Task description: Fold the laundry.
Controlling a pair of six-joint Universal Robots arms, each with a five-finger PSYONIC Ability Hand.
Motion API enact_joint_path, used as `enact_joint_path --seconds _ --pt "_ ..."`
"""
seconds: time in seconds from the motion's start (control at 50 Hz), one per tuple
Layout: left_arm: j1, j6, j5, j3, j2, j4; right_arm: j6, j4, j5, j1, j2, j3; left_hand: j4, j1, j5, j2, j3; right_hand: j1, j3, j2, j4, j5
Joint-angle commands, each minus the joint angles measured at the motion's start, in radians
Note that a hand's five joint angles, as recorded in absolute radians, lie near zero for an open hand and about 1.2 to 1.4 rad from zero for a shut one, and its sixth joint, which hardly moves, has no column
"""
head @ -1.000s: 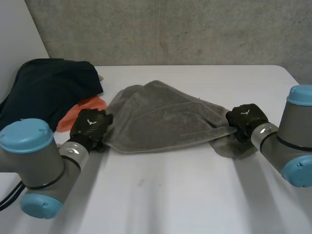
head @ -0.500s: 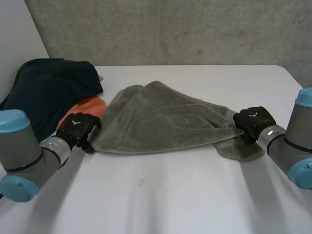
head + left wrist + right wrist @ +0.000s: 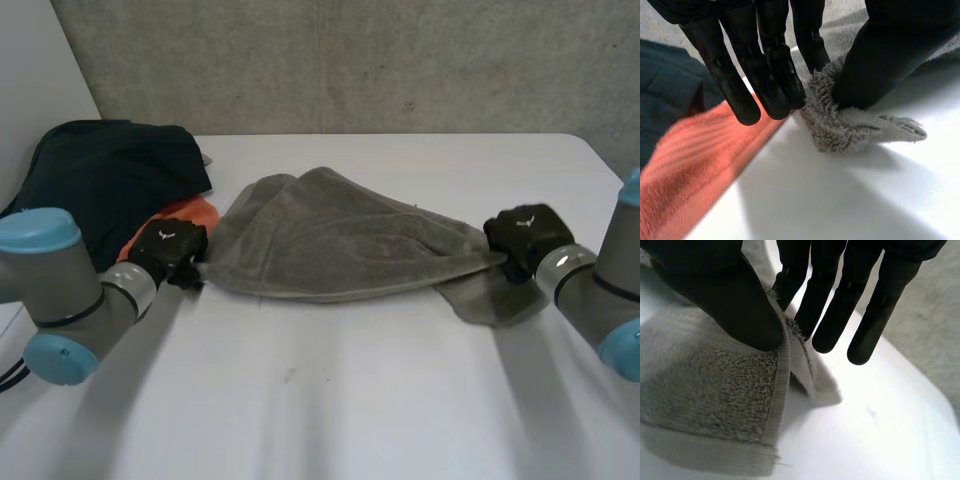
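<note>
Item: grey towel [image 3: 340, 245], at the middle of the white table [image 3: 350, 400], drawn out in a loose, rumpled span from 9 o'clock to 3 o'clock. It is humped at 12 o'clock, and a slack flap lies on the table at 4 o'clock.

Holds: the left hand [image 3: 168, 250] is at the towel's 9 o'clock corner, which is pinched between thumb and straight fingers [image 3: 775, 75]. The right hand [image 3: 525, 238] is at the 3 o'clock end, with the hem clamped between thumb and fingers [image 3: 825, 305].

Progress: judged early. The towel is gripped at both ends but is neither flat nor squared, and no clean fold is made. Spreading, folding and the rest of the pile remain.

Adjacent: an orange cloth [image 3: 190, 213] touches or nearly touches the left hand at 10 o'clock of the towel. Beyond it lies a dark garment [image 3: 100, 175], heaped at the table's 10 o'clock corner.

Room: broad bare table lies at 6 o'clock of the towel, and a narrower strip at 12 o'clock runs to the wall. The table's edge is near beyond the right hand at 3 o'clock. The pile crowds 9 to 10 o'clock.
</note>
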Motion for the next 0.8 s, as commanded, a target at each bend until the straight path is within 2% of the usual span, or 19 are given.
enact_joint_path --seconds 0.02,0.16,0.24,0.38,0.48,0.54,0.6,0.64,0.68,0.7,0.72,0.8 --pt "-0.007 -0.013 -0.003 -0.028 0.353 -0.066 -0.041 0.162 -0.005 0.0 -0.186 -0.116 0.199 0.25 0.249 0.202 0.206 0.28 0.207 0.22 0.199 0.211" --pt "-0.001 -0.013 -0.002 -0.055 0.648 -0.087 -0.177 0.492 -0.057 -0.038 -0.282 -0.326 0.199 0.25 0.249 0.202 0.206 0.28 0.207 0.22 0.199 0.211" --pt "-0.003 -0.002 0.001 -0.099 0.688 -0.116 -0.283 0.613 -0.074 -0.084 -0.275 -0.369 0.199 0.25 0.249 0.202 0.206 0.28 0.207 0.22 0.199 0.211" --pt "-0.011 0.012 -0.005 -0.148 0.601 -0.115 -0.354 0.65 -0.071 -0.084 -0.174 -0.338 0.199 0.25 0.249 0.202 0.206 0.28 0.207 0.22 0.199 0.211" --pt "-0.05 0.113 -0.017 -0.061 0.365 -0.112 -0.334 0.618 -0.065 -0.083 -0.069 -0.338 0.199 0.25 0.249 0.202 0.206 0.28 0.207 0.22 0.199 0.211" --pt "-0.07 0.167 -0.051 0.037 0.268 -0.11 -0.29 0.497 -0.049 -0.081 -0.002 -0.366 0.199 0.25 0.249 0.202 0.206 0.28 0.207 0.22 0.199 0.211" --pt "-0.119 0.188 -0.129 0.238 0.191 -0.109 -0.196 0.293 -0.016 -0.077 0.02 -0.424 0.199 0.25 0.249 0.202 0.206 0.28 0.207 0.22 0.199 0.211" --pt "-0.153 0.164 -0.178 0.393 0.167 -0.084 -0.133 0.181 0.009 -0.07 0.02 -0.449 0.199 0.25 0.249 0.202 0.206 0.28 0.207 0.22 0.199 0.211" --pt "-0.161 0.097 -0.201 0.508 0.17 0.0 -0.037 -0.027 0.03 -0.061 0.006 -0.459 0.199 0.25 0.249 0.202 0.206 0.28 0.207 0.22 0.199 0.211" --pt "-0.159 0.069 -0.203 0.53 0.174 0.038 -0.003 -0.101 0.032 -0.06 0.0 -0.458 0.199 0.25 0.249 0.202 0.206 0.28 0.207 0.22 0.199 0.211" --pt "-0.159 0.04 -0.204 0.544 0.177 0.075 0.076 -0.265 0.032 -0.058 -0.017 -0.446 0.199 0.25 0.249 0.202 0.206 0.28 0.207 0.22 0.199 0.211" --pt "-0.161 -0.074 -0.245 0.557 0.229 0.225 0.19 -0.49 0.04 -0.06 -0.052 -0.403 0.199 0.25 0.249 0.202 0.206 0.28 0.207 0.22 0.199 0.211"
